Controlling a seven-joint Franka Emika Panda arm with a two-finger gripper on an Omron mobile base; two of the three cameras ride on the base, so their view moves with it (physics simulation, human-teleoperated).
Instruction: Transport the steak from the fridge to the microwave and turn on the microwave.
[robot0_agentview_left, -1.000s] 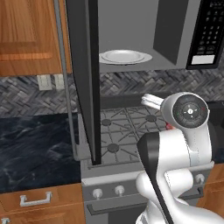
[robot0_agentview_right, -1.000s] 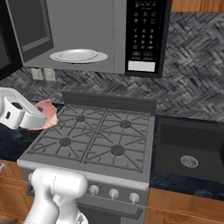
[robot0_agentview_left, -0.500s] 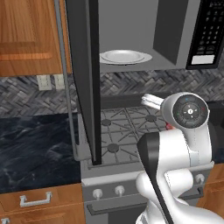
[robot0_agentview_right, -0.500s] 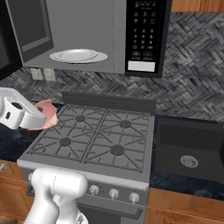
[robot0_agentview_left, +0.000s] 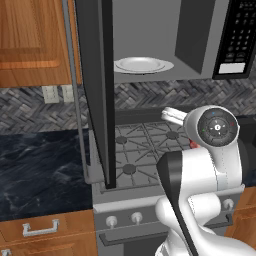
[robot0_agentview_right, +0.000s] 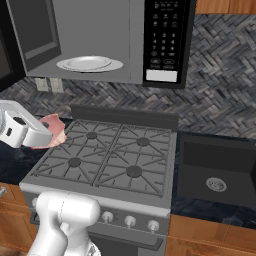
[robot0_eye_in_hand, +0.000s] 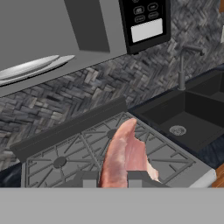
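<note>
Near: wood drawers (robot0_agentview_left: 40, 227) with metal handles, dark marbled table (robot0_agentview_left: 42, 170) left of the gas stove (robot0_agentview_right: 107, 160). Stove knobs (robot0_agentview_right: 129, 220) along its front edge, four burners under grey grates. Right of the stove, a black sink (robot0_agentview_right: 216, 167) with a dark faucet (robot0_eye_in_hand: 183, 65). Behind: grey herringbone backsplash (robot0_agentview_right: 220, 85), wall outlets (robot0_agentview_left: 57, 93), wood cabinet (robot0_agentview_left: 32, 42) upper left.

Gripper (robot0_eye_in_hand: 111, 178) clenched on the steak (robot0_eye_in_hand: 124, 155), held in the air over the stove's left side, above the grates, not touching them. Steak stands on edge; long axis runs away from the gripper, tip pointing toward the backsplash and up toward the microwave (robot0_agentview_right: 120, 40).

Far: microwave above the stove, door (robot0_agentview_left: 97, 90) swung open to the left, white plate (robot0_agentview_right: 89, 63) in the cavity, keypad (robot0_agentview_right: 166, 35) on the right.
</note>
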